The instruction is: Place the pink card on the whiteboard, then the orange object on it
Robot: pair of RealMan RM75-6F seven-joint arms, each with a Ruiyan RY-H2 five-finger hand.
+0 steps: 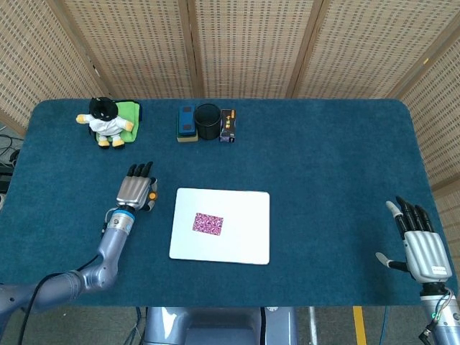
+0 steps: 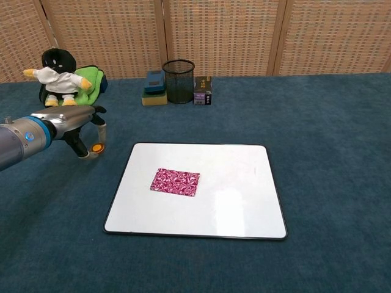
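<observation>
Pink card (image 2: 175, 182) flat on whiteboard (image 2: 244, 207), left of centre: first step done. Left hand (image 2: 82, 125) pinches orange object (image 2: 96, 147) just off board's left edge, above worktop. Remaining: carry it over, set on card. Right hand (image 1: 424, 248) spread, empty, far right.

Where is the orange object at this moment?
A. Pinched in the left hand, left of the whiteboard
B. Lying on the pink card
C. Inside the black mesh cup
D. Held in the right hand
A. The chest view shows the orange object pinched in the fingers of the left hand, over the cloth left of the whiteboard; the pink card lies bare on the board.
</observation>
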